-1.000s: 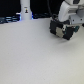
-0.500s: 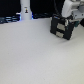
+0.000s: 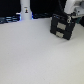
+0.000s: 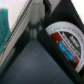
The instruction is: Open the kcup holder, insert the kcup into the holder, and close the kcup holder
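Note:
The kcup holder (image 3: 61, 27) is a black box with two stacked front panels, standing at the exterior view's far right on the white table. My gripper (image 3: 69, 17) is right at its upper far side, and blur hides the fingers. In the wrist view, dark holder walls (image 4: 30, 60) fill the frame. A round disc (image 4: 63, 41) with a white rim, a red arc and a dark middle lies close among them; it may be the kcup, but I cannot tell. A teal patch (image 4: 5, 22) shows at the edge. I cannot see whether the gripper holds anything.
A white bottle-shaped object (image 3: 25, 10) stands at the back towards the exterior view's left, in front of a dark backdrop with blue lights. The white table (image 3: 30, 55) stretches out in front of the holder.
The arm appears slightly further up and towards the exterior view's right than a second ago. The black holder is in about the same place. The bottle has not moved.

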Robot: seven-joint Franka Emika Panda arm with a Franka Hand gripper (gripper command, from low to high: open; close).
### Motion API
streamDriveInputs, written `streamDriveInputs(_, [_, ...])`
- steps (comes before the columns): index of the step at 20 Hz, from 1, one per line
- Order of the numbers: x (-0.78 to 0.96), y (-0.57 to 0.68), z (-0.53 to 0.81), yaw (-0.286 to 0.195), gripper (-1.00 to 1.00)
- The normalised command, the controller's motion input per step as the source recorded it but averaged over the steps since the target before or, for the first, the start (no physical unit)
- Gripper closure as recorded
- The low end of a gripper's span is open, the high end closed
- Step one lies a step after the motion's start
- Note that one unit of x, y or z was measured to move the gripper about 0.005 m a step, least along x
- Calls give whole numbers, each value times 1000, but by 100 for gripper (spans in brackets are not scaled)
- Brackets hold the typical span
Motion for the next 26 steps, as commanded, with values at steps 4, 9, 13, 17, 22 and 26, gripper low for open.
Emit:
streamDriveInputs(4, [17, -6, 23, 8, -100])
streamDriveInputs(9, [6, 438, 43, 74, -100])
streamDriveInputs(13, [0, 588, 95, 90, -100])
streamDriveInputs(17, [42, 157, 215, 18, -100])
streamDriveInputs(22, [100, 238, 679, 18, -100])
streamDriveInputs(26, [100, 175, 632, 11, -100])
